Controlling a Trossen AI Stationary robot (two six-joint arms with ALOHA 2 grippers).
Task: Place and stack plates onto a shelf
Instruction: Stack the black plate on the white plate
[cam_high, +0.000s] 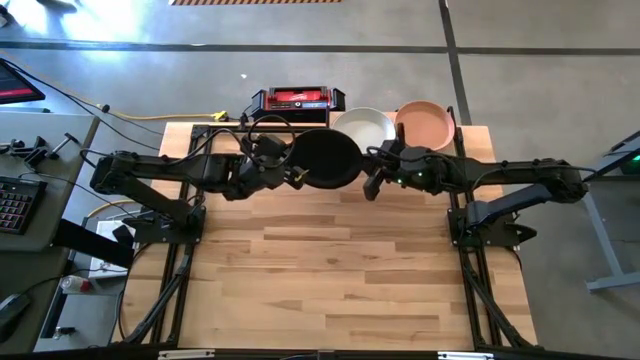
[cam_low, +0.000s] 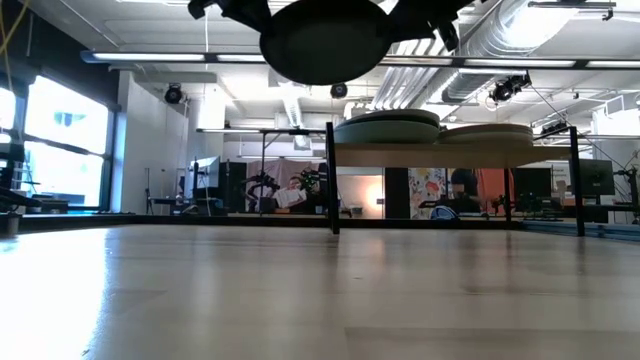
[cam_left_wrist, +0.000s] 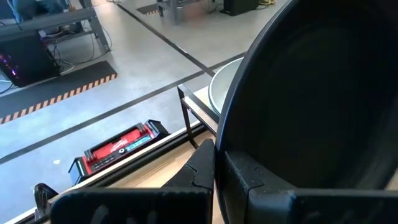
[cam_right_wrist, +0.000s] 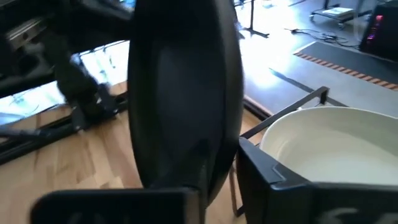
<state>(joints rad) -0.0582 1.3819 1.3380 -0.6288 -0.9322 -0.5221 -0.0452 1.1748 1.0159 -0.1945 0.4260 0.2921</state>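
Observation:
A black plate (cam_high: 325, 158) hangs tilted, high above the table (cam_low: 325, 40), between both arms, just short of the shelf (cam_low: 430, 152). My left gripper (cam_high: 292, 168) is shut on the plate's left rim. My right gripper (cam_high: 366, 172) is nearly shut at the right rim, with one finger on each face of the plate (cam_right_wrist: 186, 87); no touch shows. On the shelf an off-white plate (cam_high: 365, 125) tops the left stack, and a terracotta pink plate (cam_high: 425, 122) tops the right one. The other plates lie hidden under these. My left gripper (cam_left_wrist: 219, 163) pinches the black plate's rim (cam_left_wrist: 233, 134) between its two fingers, one on the upper face and one beneath. The fingers come in level from the table's left. The plate is lifted clear and held tilted.
A red-and-black box (cam_high: 297, 98) lies on the floor beyond the table's far edge. Black shelf posts (cam_right_wrist: 311, 96) stand at the shelf's corners, close to the plate. The near and middle tabletop (cam_high: 330, 260) is bare wood. People and desks show in the room behind.

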